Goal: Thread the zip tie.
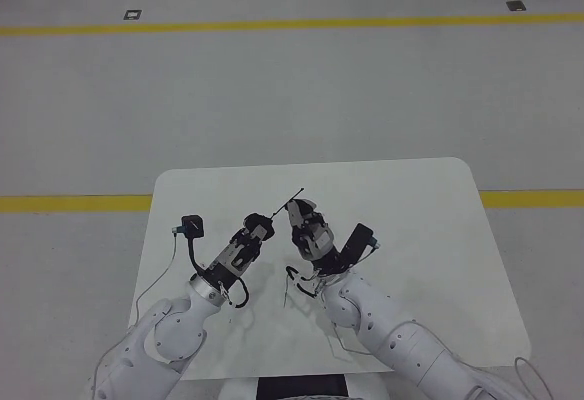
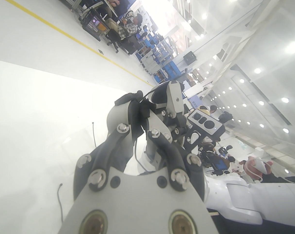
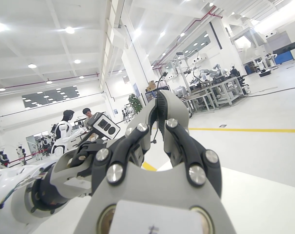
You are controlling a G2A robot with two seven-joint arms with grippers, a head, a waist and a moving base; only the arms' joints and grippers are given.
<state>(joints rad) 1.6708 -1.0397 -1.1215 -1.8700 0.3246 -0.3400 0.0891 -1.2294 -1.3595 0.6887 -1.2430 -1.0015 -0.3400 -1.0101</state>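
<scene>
**Top view.** White desk (image 1: pixel 422 220) with both arms raised over its middle, the hands close together. The right hand (image 1: pixel 294 208) is the farther one, with the left hand (image 1: pixel 260 228) just to its left and slightly nearer. The zip tie (image 1: pixel 289 201), a thin black strap, runs on a slant at the right hand's tip. Its far end points away to the right and its near end points toward the left hand. A yellow floor line (image 1: pixel 62 203) passes behind the desk.

**Left wrist view.** The left hand (image 2: pixel 135 98) is held above the desk (image 2: pixel 40 110). Whether it is apart or together cannot be told here. The right hand (image 2: pixel 173 103) sits just beyond it.

**Right wrist view.** The right hand (image 3: pixel 159 98) is together, clamped on the zip tie (image 3: pixel 158 87). The strap rises past the tip to a small head, and the other end hangs below the pads.
</scene>
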